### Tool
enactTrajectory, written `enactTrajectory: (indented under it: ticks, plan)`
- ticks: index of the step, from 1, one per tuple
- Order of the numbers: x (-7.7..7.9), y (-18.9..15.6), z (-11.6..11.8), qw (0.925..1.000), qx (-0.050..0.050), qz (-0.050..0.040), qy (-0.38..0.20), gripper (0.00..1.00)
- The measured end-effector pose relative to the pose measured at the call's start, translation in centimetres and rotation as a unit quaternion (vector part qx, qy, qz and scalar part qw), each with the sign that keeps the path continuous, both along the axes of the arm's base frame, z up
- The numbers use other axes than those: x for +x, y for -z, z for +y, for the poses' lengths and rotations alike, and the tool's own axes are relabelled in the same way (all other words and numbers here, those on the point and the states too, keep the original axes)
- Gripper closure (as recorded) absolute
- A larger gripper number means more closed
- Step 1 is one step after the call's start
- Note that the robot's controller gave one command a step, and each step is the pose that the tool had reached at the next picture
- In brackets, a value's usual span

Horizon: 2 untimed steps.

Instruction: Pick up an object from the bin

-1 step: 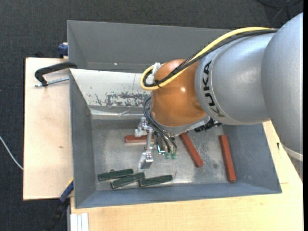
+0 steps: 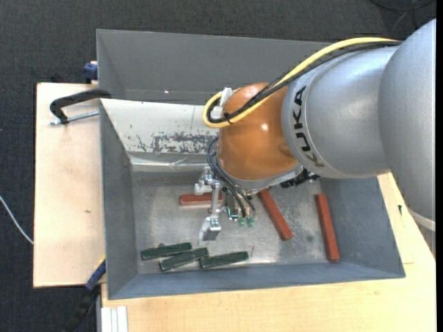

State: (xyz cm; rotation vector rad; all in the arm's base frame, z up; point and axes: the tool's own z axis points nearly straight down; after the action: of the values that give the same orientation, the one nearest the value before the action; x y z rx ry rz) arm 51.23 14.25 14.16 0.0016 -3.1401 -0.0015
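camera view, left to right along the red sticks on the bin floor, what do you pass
short red stick -> gripper -> slanted red stick -> long red stick near the right wall. The green sticks along the front span several of these, so they are left out.

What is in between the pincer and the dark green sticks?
Nothing. In the camera view, just bare bin floor lies between the pincer and the dark green sticks.
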Motion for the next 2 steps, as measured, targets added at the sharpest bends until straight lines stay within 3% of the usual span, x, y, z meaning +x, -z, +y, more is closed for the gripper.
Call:
enactTrajectory:
  ticks: [1,2]
  plan:
    - [4.48,6.18,-5.74,0.9998,0.000,-0.0024,-0.021,1.00]
    - [4.48,6.18,-5.74,0.9998,0.000,-0.0024,-0.021,1.00]
